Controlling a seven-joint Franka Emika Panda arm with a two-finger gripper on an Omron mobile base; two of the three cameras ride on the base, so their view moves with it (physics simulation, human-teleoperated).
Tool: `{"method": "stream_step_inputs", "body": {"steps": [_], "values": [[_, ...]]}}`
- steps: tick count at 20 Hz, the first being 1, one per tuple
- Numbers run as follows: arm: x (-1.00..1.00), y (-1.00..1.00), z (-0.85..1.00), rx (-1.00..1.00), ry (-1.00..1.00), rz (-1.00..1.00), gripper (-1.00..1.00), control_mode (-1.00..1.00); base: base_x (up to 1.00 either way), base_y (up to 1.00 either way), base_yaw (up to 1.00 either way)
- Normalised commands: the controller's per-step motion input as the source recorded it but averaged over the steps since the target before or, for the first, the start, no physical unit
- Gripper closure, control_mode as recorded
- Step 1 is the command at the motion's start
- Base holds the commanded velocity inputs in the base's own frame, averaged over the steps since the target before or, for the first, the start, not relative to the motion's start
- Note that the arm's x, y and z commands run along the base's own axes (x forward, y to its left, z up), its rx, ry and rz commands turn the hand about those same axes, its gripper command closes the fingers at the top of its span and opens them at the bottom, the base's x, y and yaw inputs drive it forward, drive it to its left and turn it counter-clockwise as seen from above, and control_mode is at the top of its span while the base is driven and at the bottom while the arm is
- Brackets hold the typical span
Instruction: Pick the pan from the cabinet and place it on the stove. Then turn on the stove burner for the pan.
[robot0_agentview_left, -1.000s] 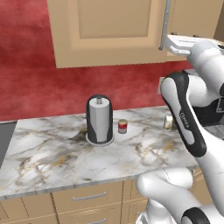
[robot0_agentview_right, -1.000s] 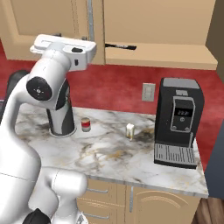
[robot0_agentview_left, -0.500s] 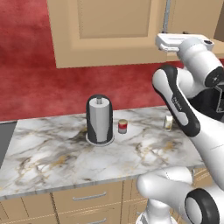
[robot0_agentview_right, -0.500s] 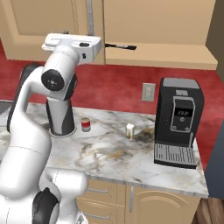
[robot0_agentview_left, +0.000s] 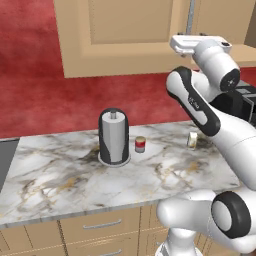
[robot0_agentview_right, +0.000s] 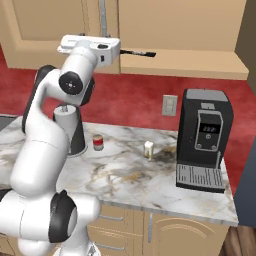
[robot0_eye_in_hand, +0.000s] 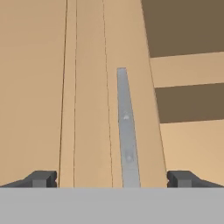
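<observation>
My gripper (robot0_eye_in_hand: 112, 178) stands open facing the light tan cabinet (robot0_eye_in_hand: 39, 87), its two fingertips on either side of the lower end of a door's long grey bar handle (robot0_eye_in_hand: 127, 131), without touching it. Right of that door, dark cabinet interior (robot0_eye_in_hand: 183, 26) shows. In the base views my white hand (robot0_agentview_left: 195, 44) is raised to the cabinet's lower edge just below that handle (robot0_agentview_left: 190, 15). A thin black pan handle (robot0_agentview_right: 139, 52) pokes out of the cabinet beside the hand; the pan's body is hidden. A dark grey strip of the stove (robot0_agentview_left: 6, 160) shows at the counter's left end. The stove burner is out of view.
On the marble counter (robot0_agentview_left: 60, 185) stand a paper towel holder (robot0_agentview_left: 114, 136), a small red can (robot0_agentview_left: 140, 144) and a small pale shaker (robot0_agentview_right: 148, 149). A black coffee machine (robot0_agentview_right: 202, 140) sits at the right end. Drawers run below the counter.
My hand has moved forward toward the cabinet and slightly up, until it sits under the grey bar handle. The jaws stayed open. Nothing on the counter moved.
</observation>
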Motion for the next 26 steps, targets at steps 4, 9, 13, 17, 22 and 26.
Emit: {"method": "stream_step_inputs", "body": {"steps": [4, 9, 13, 17, 22, 26], "values": [[0.51, 0.0, 0.0, 0.0, 0.0, 0.0, -1.0, -1.0, 0.0, 0.0, 0.0], [0.52, 0.0, 0.0, 0.0, 0.0, 0.0, -1.0, -1.0, 0.0, 0.0, 0.0], [0.51, 0.0, 0.0, 0.0, 0.0, 0.0, -1.0, -1.0, 0.0, 0.0, 0.0], [0.45, 0.0, 0.0, 0.0, 0.0, 0.0, -1.0, -1.0, 0.0, 0.0, 0.0], [0.38, 0.16, -0.12, 0.0, 0.0, 0.0, 1.0, -1.0, 0.0, 0.0, 0.0], [0.12, 0.25, -0.05, -0.01, 0.0, 0.0, 1.0, -1.0, 0.0, 0.0, 0.0]]}}
